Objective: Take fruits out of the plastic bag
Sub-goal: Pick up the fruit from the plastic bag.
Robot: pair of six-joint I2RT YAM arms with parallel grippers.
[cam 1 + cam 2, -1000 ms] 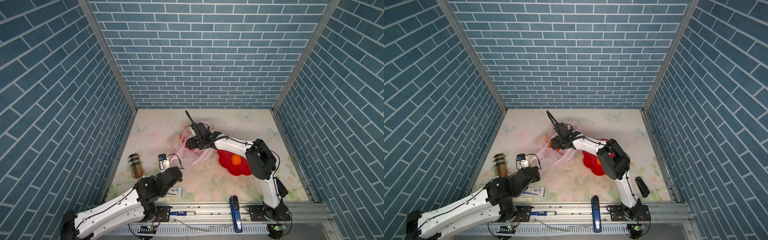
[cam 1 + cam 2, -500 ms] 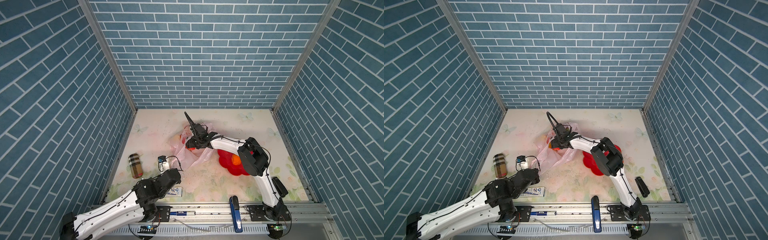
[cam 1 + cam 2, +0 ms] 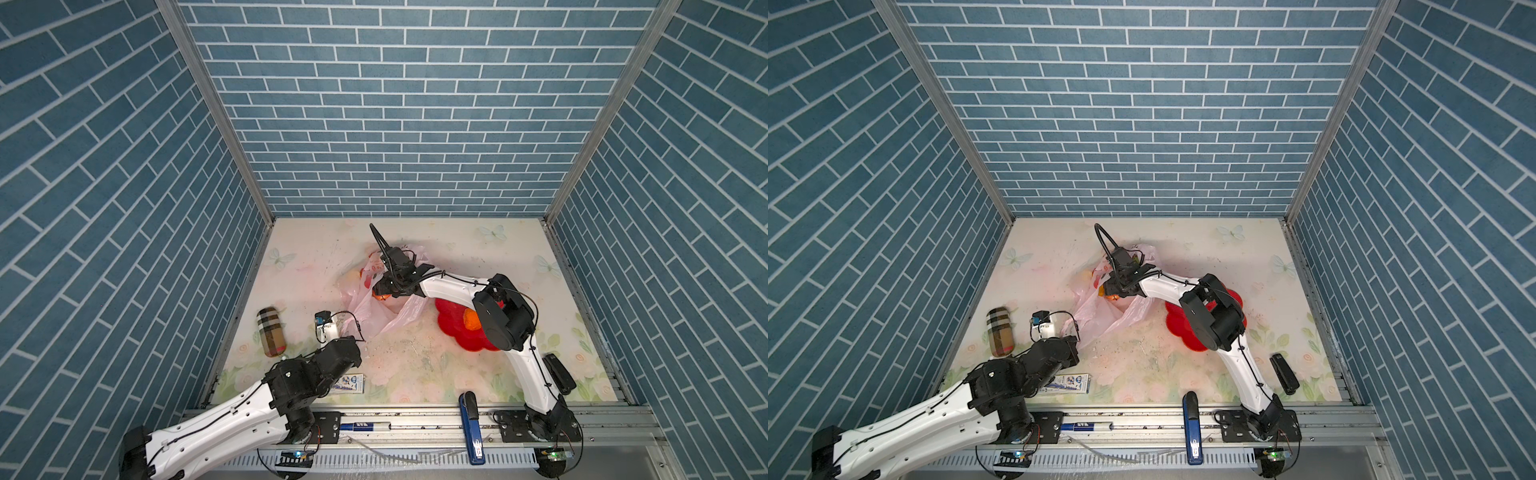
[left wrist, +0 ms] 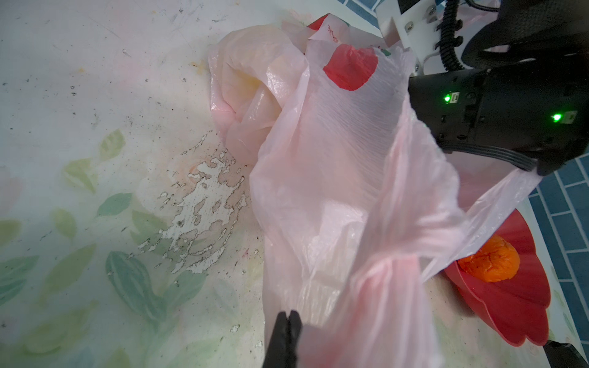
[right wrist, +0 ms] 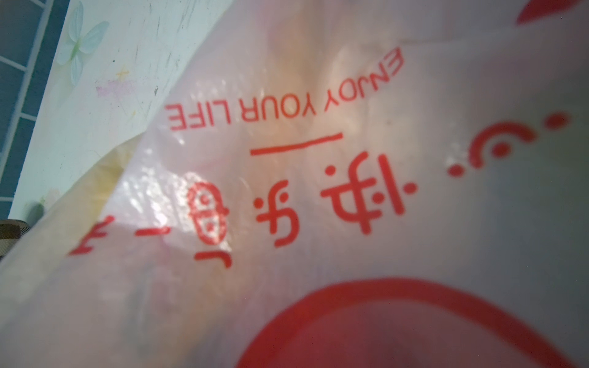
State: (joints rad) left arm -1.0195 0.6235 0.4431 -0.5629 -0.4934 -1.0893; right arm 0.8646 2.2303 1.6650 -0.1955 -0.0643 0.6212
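Left wrist view showed the left gripper (image 4: 283,323) pinched shut on the plastic bag (image 4: 338,153), while the right gripper (image 3: 382,289) sat inside it, jaws hidden, opening impossible to tell.

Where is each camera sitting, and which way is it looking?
Top views: high over the front, looking down at the table; left arm and right arm show.
Left wrist: on the left arm, looking along the shut left gripper pinching the plastic bag; right arm ahead.
Right wrist: on the right arm, pressed against the bag's red lettering; no robot parts show.
Shared: top views and left wrist both show the orange fruit on the red plate.
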